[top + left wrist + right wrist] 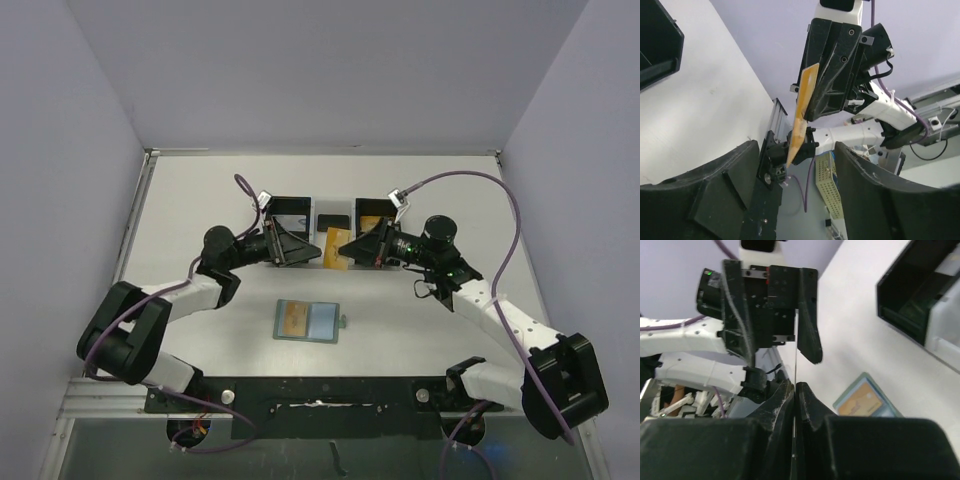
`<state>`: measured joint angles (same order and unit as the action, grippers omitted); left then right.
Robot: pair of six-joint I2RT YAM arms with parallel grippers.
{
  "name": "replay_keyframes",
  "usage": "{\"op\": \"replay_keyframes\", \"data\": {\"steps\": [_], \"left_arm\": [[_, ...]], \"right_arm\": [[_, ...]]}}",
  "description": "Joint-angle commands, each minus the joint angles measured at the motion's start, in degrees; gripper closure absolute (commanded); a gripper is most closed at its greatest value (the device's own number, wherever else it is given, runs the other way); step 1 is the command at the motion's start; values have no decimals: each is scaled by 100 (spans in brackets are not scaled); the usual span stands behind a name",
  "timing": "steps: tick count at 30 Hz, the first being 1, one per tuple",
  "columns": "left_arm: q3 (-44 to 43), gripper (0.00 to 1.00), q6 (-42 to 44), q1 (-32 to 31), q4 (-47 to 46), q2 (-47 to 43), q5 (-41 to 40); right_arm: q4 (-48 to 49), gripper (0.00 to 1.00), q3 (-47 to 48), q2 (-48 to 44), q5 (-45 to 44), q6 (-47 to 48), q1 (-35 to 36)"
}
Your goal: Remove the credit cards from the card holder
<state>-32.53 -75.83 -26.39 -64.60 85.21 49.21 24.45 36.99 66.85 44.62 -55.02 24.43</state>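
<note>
From up top: both arms reach toward the middle of the desk (200, 200) and meet tip to tip, a bit behind the card holder (307, 321). The holder lies flat and open on the desk, nearer the arm bases. There's a tan-orange card in its left pocket (293, 320), while the right pocket just looks pale blue. Between the two arms there's an orange card (335, 258) up in the air. The right gripper (350, 245) comes at it from the right and the left gripper (305, 247) sits just beside it on the other side. Behind them is a black tray (290, 212) near the back wall.

Left wrist cam: its own fingers (730, 185) stand well apart, with nothing between them. Straight ahead, the other arm's black fingers pinch the orange card, which hangs tilted and edge toward me. So the left one is spread wide and not holding anything.

Right wrist cam: its own two fingers are pressed together at the bottom of the view, with the card clamped between them. The card shows edge-on as a thin pale line going up. The left arm's fingers hang on either side of that line. The one on the right side is very close to it, and I can't tell if it touches. Off to the lower right the open card holder lies on the desk with the tan card in it.
</note>
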Motion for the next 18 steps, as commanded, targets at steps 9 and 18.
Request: {"op": "replay_keyframes", "data": {"steps": [9,18], "left_arm": [[-802,29,3405,143,6245,-1745,-3186],[-624,28,3734,165,7387,-2004,-4179]], "right_arm": [[-2715,100,923,-576,-2941,3750,-436],[-2642,100,1433,377,-4434,7468,-136]]}}
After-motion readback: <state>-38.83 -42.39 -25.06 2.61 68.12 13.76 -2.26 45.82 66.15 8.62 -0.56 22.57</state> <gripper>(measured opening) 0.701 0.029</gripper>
